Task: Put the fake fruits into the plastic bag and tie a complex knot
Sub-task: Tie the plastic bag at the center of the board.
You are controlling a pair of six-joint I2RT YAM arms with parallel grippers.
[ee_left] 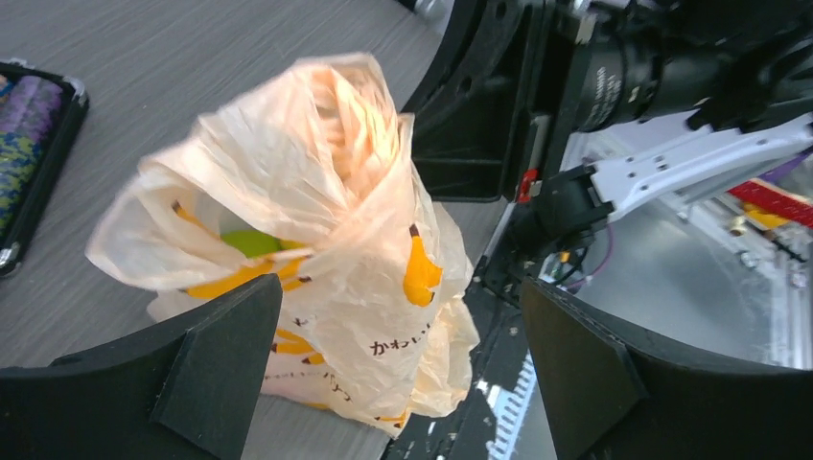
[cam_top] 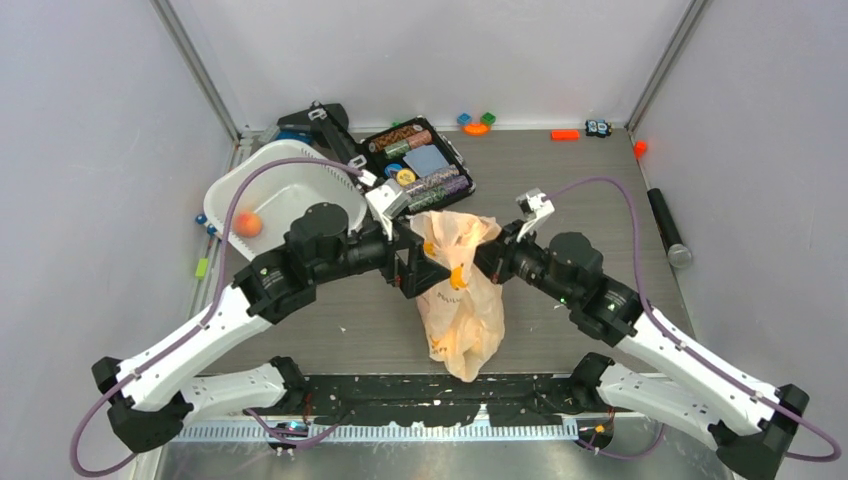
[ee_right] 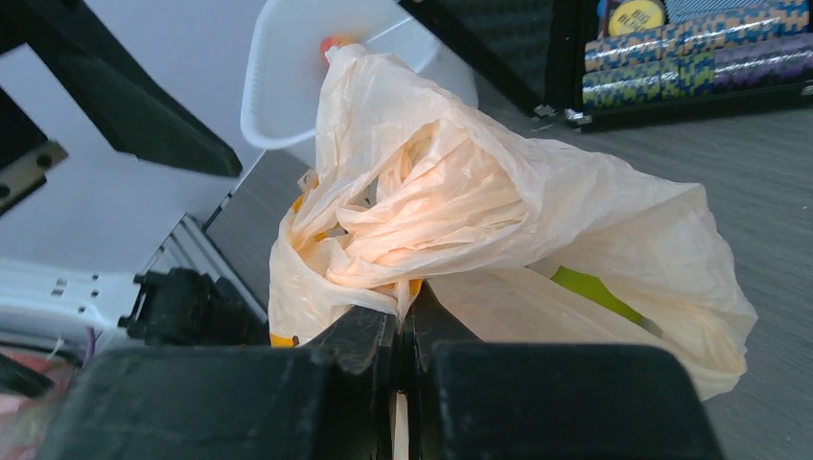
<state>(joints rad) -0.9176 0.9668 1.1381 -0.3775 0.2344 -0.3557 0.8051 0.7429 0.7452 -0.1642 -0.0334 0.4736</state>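
The plastic bag point(cam_top: 462, 305) hangs from my right gripper above the table, pale peach with yellow prints, its top twisted into a bunch point(cam_top: 455, 232). A green fruit point(ee_left: 251, 241) shows through its skin, and again in the right wrist view point(ee_right: 590, 287); the other fruits inside are hidden. My left gripper point(ee_left: 403, 369) is open just left of the bag, with the bag's upper part between its wide-apart fingers point(ee_left: 220, 355) but not touched. My right gripper point(ee_right: 407, 316) is shut on a fold of the bag just below the twisted top. A small orange fruit point(cam_top: 248, 224) lies in the white tub point(cam_top: 275, 175).
A black case of poker chips point(cam_top: 420, 165) lies open behind the bag. Small toy blocks point(cam_top: 476, 123) and an orange piece point(cam_top: 565, 135) sit along the back edge. A black cylinder point(cam_top: 668, 228) lies at the right wall. The arms' bases fill the near edge.
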